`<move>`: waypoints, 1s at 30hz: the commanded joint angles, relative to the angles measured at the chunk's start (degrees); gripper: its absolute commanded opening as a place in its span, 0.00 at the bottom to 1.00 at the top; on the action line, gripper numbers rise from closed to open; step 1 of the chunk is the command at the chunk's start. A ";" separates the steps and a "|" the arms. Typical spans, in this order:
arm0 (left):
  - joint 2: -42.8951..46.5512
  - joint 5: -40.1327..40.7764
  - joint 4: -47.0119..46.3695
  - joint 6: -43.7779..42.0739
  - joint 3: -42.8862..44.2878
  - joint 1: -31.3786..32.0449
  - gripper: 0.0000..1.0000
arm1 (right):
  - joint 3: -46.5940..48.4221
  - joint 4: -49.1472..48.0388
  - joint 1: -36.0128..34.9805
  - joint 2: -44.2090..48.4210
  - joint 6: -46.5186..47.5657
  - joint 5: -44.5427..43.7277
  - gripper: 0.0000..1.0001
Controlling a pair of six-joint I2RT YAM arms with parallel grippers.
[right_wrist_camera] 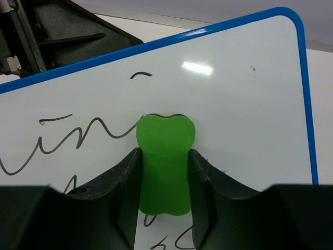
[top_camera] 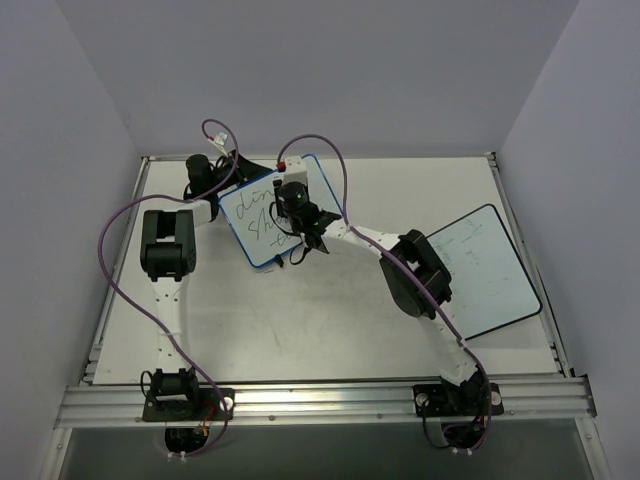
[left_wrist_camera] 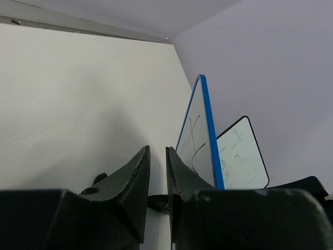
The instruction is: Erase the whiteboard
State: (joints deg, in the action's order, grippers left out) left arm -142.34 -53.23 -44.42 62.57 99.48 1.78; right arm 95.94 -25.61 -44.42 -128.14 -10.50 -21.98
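Mid-wipe: eraser on the blue board, most writing not yet wiped.
Top: whiteboard stands tilted, far left-centre of surface; left gripper at its far-left edge, right gripper on its face. L wrist: jaws a narrow slit apart, can't tell if they pinch anything; board just beside. R wrist: gripper clamped on green eraser, against the top line. Next, prob.: sweep across strokes w/ steady pressure.

We see a flat white bench under soft, even light. Three plain walls stand close around it, all a pale purple-grey: the back wall, the left wall and the right wall. A shiny metal rail runs along the near edge of the bench.
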 commanded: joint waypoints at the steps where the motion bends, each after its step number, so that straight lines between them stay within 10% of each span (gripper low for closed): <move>1: -0.13 -1.44 -4.09 -0.51 2.65 0.42 0.27 | 2.32 1.26 -0.05 -1.41 0.31 0.36 0.05; 30: -0.65 -1.70 -5.94 0.45 2.56 0.42 0.18 | -12.80 -6.30 5.76 3.51 0.39 -6.15 0.04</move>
State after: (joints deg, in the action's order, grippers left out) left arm -142.54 -53.84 -46.61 63.42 99.50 1.83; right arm 84.14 -33.95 -38.72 -125.34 -10.44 -27.03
